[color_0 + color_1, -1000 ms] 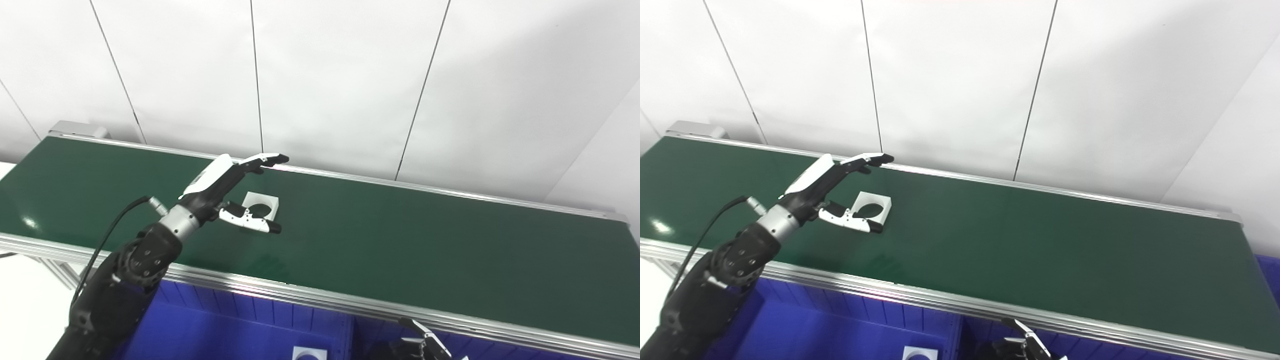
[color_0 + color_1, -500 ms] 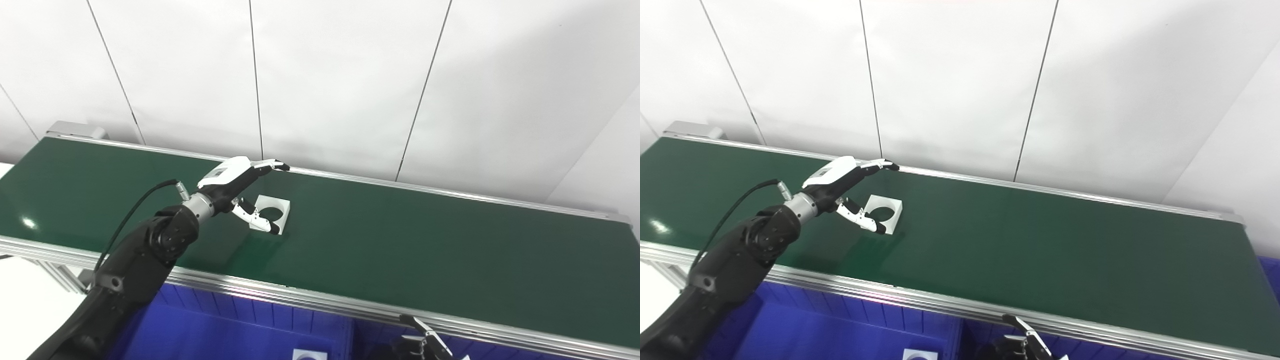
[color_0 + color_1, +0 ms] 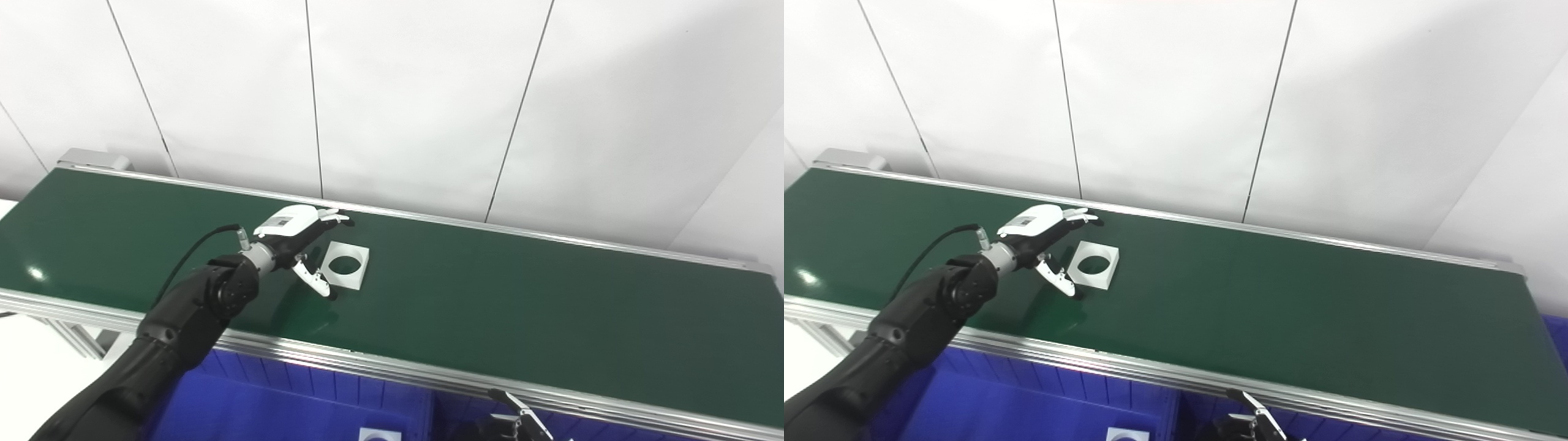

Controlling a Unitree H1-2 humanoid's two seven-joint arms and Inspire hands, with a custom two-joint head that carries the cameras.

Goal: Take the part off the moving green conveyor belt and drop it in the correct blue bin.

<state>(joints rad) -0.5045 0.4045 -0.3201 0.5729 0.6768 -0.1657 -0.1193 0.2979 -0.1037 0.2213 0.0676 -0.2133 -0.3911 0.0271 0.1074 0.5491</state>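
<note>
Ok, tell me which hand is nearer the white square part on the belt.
Left. The left hand is open right beside the white square part, on its left edge. The right hand sits low at the picture's bottom edge, below the conveyor belt.

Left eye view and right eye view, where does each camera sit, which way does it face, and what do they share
Left eye view: on the head, looking down and forward at the green conveyor belt; left hand beside the white part.
Right eye view: set slightly to the right, same aim; right hand at the bottom edge.
Shared: belt, part, both hands, blue bin.
</note>
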